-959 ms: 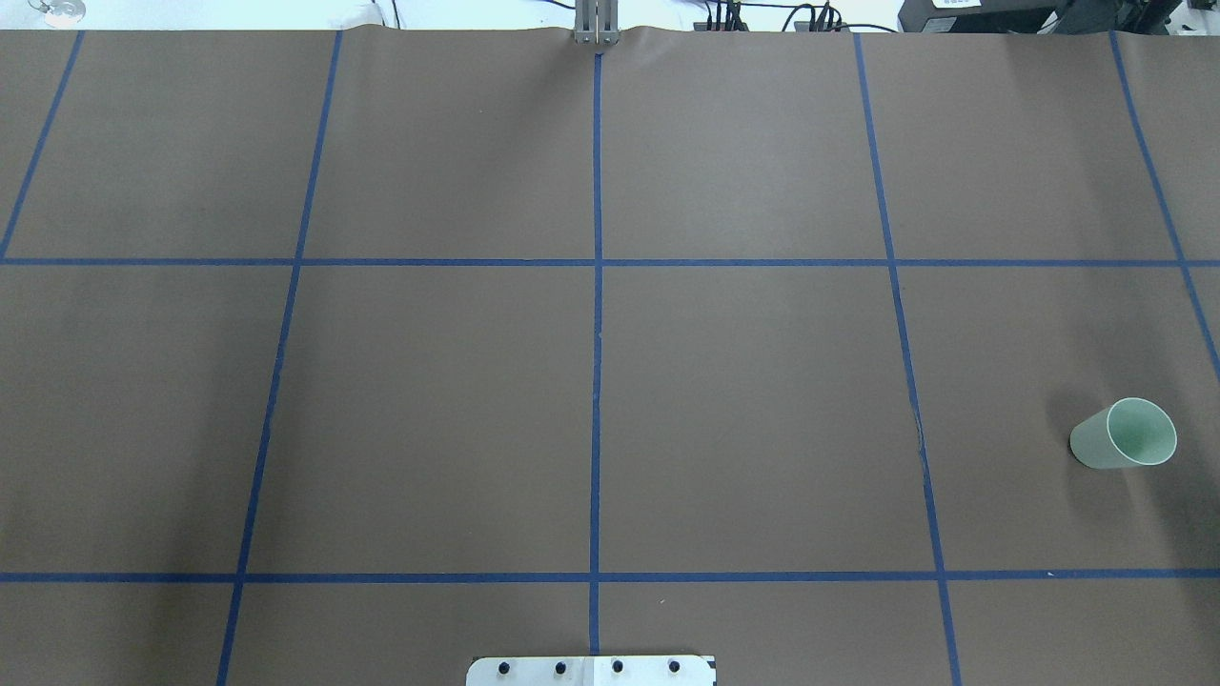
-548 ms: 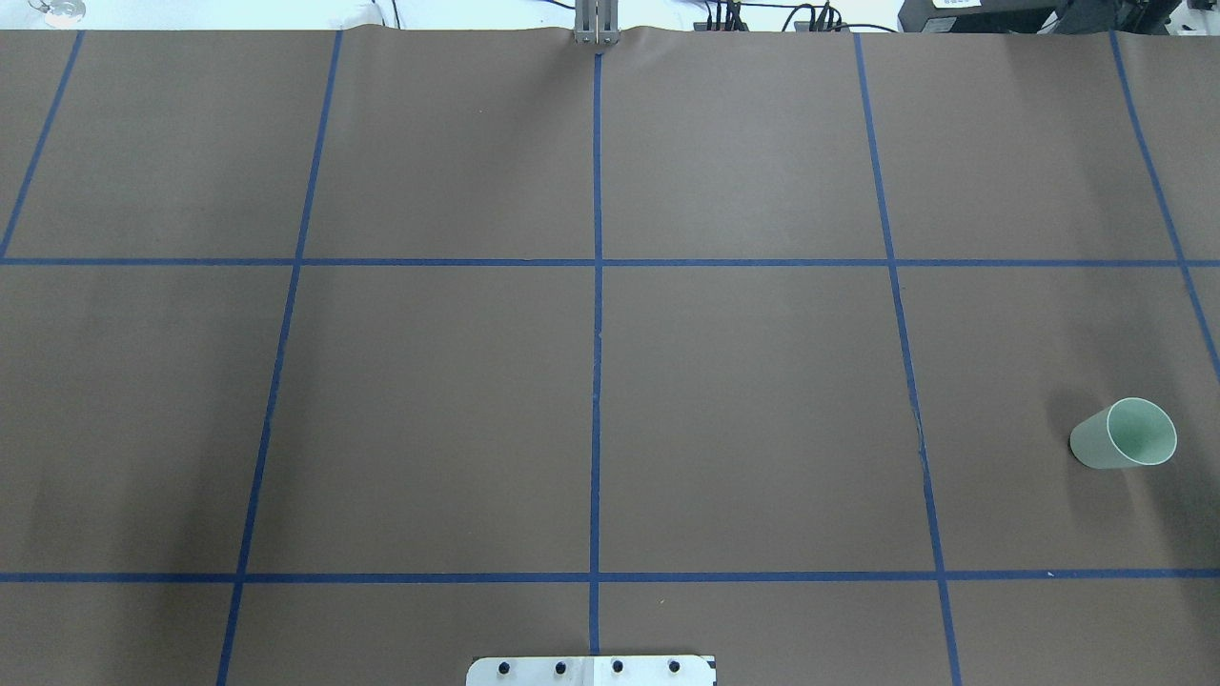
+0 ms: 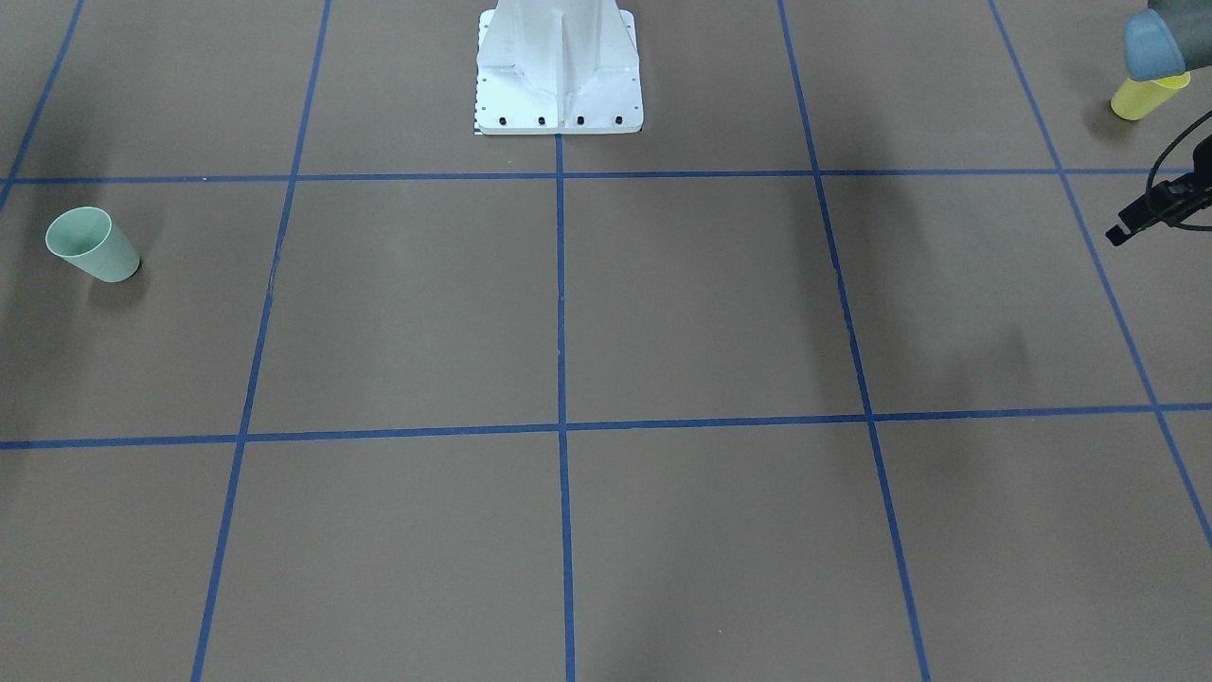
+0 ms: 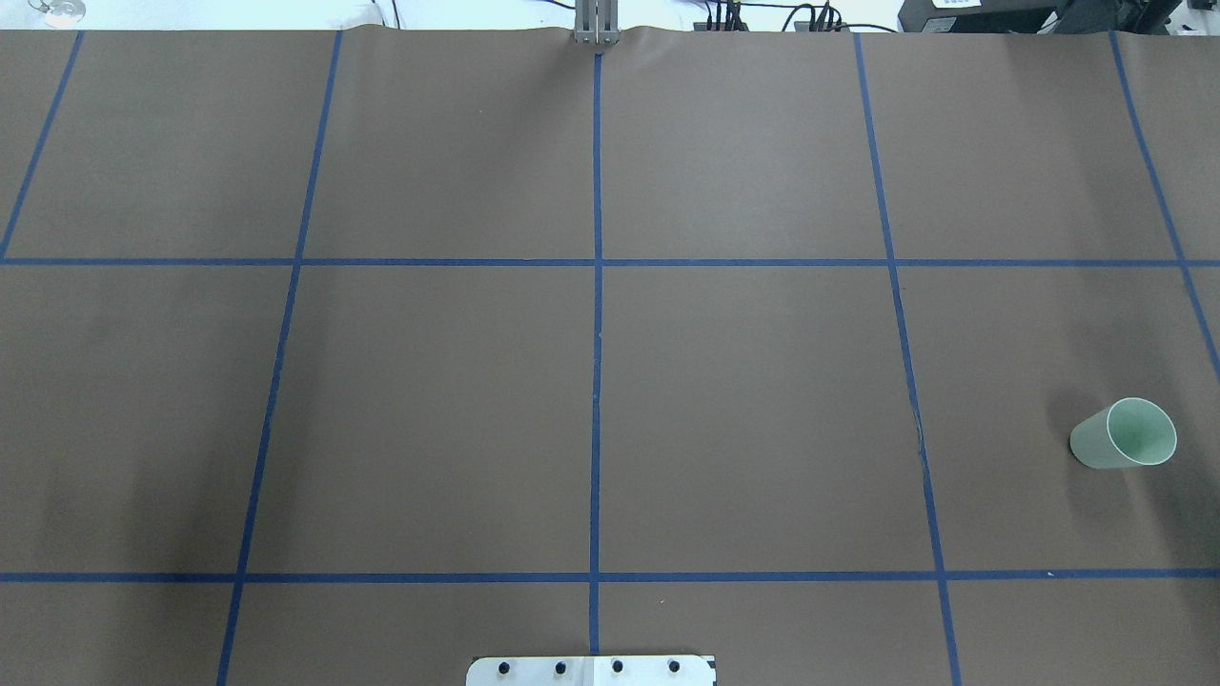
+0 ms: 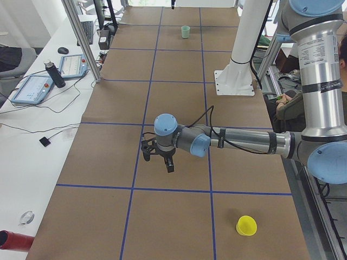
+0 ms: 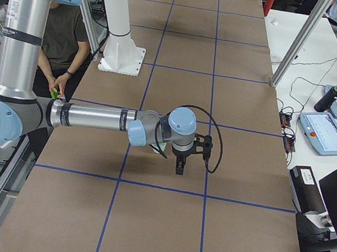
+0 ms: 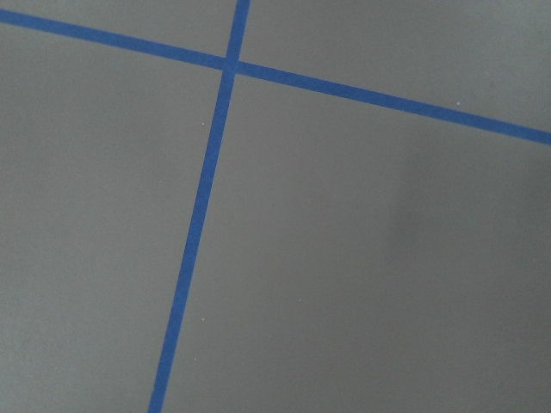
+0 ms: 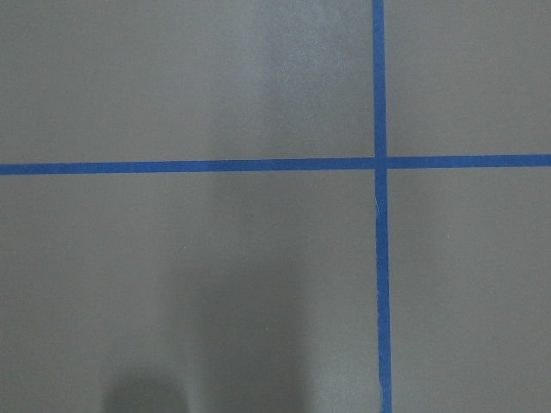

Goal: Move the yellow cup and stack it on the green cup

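Observation:
The yellow cup (image 3: pixel 1146 97) stands at the table's end on my left, near the robot's side, partly behind my left arm's blue elbow cap; it also shows in the exterior left view (image 5: pixel 246 225). The green cup (image 4: pixel 1125 434) stands upright at the far right end of the table and also shows in the front-facing view (image 3: pixel 92 244). My left gripper (image 5: pixel 157 160) hangs over bare table, well away from the yellow cup; only part of it shows at the front-facing view's edge (image 3: pixel 1141 218), but it is open. My right gripper (image 6: pixel 180 158) hovers near the green cup's spot; it is open.
The white robot base (image 3: pixel 559 71) stands at the middle of the near side. Blue tape lines (image 4: pixel 597 314) divide the brown table cover into squares. Both wrist views show only bare cover and tape. Laptops and a bottle (image 5: pixel 51 73) sit on a side bench.

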Controlling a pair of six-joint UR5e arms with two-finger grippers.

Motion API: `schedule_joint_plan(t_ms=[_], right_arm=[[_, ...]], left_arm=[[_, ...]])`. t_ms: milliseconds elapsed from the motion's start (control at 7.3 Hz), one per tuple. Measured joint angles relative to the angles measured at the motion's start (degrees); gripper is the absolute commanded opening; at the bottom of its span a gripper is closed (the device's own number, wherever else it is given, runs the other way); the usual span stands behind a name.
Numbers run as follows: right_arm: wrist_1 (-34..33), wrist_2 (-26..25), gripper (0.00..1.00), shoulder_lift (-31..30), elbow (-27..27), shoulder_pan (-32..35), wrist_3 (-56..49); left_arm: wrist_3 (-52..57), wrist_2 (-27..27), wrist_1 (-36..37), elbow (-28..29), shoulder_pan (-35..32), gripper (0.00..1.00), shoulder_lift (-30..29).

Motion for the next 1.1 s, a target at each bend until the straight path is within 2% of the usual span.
schedule_joint_plan(t_ms=[274,685,1095], right_arm=[[-0.1,0.1,1.0,0.0,-0.2,-0.4,0.2],[-0.1,-0.1,1.0,0.2,-0.9,-1.6,0.5],[0.2,-0.5,1.0,1.5,-1.6,-3.0,0.7]], left_arm=[[-12.3,4.1,-0.2,-0.1,3.1,1.0,-0.9],[-28.6,17.6,-1.9,0.2,9.7,1.0,-0.6],[-43.2,30.8,-1.6,1.4,15.3,0.99,2.1]])
